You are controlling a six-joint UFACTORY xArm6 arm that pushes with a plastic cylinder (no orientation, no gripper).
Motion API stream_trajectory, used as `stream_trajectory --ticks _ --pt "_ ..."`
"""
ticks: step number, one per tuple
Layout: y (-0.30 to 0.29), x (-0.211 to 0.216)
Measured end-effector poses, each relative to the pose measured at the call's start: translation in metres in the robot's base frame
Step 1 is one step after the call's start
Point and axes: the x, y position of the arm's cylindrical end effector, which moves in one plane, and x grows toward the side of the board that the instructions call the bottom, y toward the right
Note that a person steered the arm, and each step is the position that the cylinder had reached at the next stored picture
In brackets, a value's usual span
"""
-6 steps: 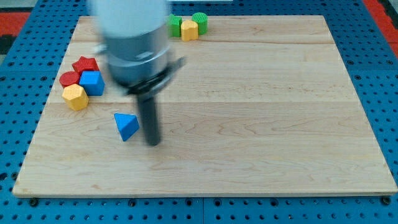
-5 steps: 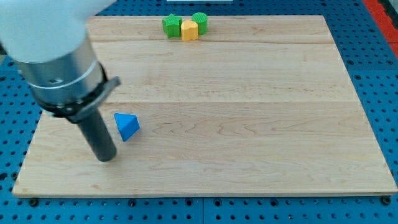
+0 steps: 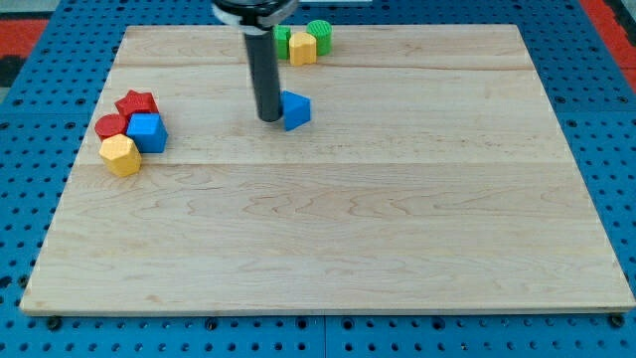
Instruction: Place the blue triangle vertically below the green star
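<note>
The blue triangle (image 3: pixel 296 109) lies on the wooden board in the upper middle of the view. My tip (image 3: pixel 268 118) stands just left of it, touching or nearly touching its left side. The green star (image 3: pixel 281 39) sits at the board's top edge, partly hidden behind my rod, almost straight above the blue triangle. A yellow block (image 3: pixel 302 48) and a green cylinder (image 3: pixel 320 34) sit right of the star.
A cluster sits at the board's left side: a red star (image 3: pixel 137 102), a red cylinder (image 3: pixel 110 126), a blue cube (image 3: pixel 147 132) and a yellow hexagonal block (image 3: pixel 120 155). The board (image 3: pixel 397 199) lies on a blue pegboard.
The blue triangle has moved from the lower left of the board up and to the right, to below the green star. My tip moved with it, from the triangle's lower left.
</note>
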Motion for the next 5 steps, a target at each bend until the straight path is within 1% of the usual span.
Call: stream_trajectory --ticks 1,2,3,4,5 --pt "0.038 0.017" --pt "0.060 0.050" --pt "0.060 -0.004" --pt "-0.005 -0.065" --pt "0.019 -0.070"
